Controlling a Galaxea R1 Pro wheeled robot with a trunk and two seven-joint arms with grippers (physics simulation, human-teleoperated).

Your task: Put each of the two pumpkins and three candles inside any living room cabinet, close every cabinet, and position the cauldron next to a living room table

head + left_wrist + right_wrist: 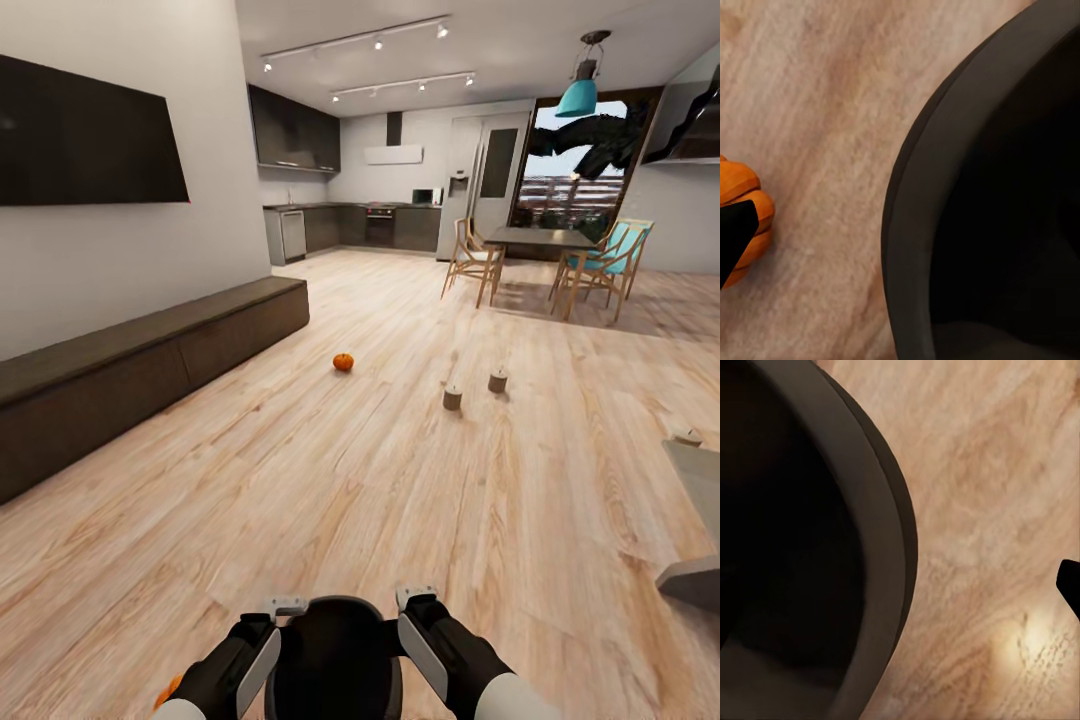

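Observation:
The black cauldron [338, 655] stands on the plank floor right in front of me, between my two arms. My left gripper [285, 605] and right gripper [415, 597] hang beside its rim [900, 225], both open and holding nothing. One orange pumpkin [343, 362] lies mid-floor. Another pumpkin [742, 196] sits beside my left fingertip [735, 240], and in the head view it peeks out under my left arm [168, 690]. Two stubby candles [452, 398] [497, 381] stand further right, and a third candle [686, 436] stands by a pale table. The long dark cabinet [150, 360] runs along the left wall, its fronts shut.
A black TV [90, 140] hangs above the cabinet. A pale grey table [700, 500] juts in at the right edge. A dining table with chairs [540, 250] and the kitchen counters lie far ahead. Wide plank floor stretches between.

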